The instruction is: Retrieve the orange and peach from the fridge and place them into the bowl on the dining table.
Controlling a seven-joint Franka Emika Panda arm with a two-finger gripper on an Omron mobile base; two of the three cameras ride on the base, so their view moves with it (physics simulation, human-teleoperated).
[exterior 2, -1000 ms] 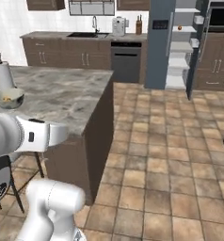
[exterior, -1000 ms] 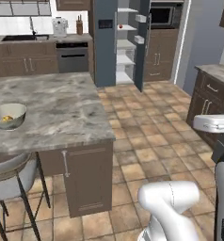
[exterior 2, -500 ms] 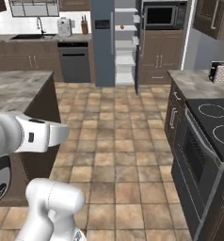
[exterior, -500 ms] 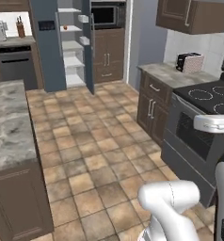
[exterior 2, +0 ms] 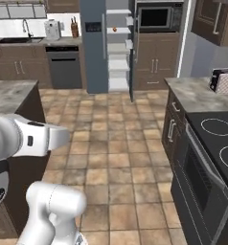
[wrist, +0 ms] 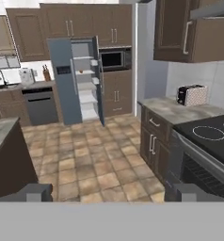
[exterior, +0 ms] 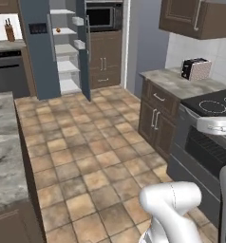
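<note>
Fridge [wrist: 76, 80] stands open, far ahead of your fingers [wrist: 104, 192]; small orange fruit [exterior: 58, 30] on shelf. Fingers spread wide, empty. Fetch w/ placing left.

Matt slate fridge [exterior: 38, 57], veined marble dining table [exterior: 3, 156] (smooth), wooden cabinets [exterior: 103, 61].

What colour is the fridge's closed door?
Slate blue fridge, clearest in the right base view.

fridge [exterior 2: 94, 45] right door open, fruit [exterior 2: 114, 29] on shelf
</note>
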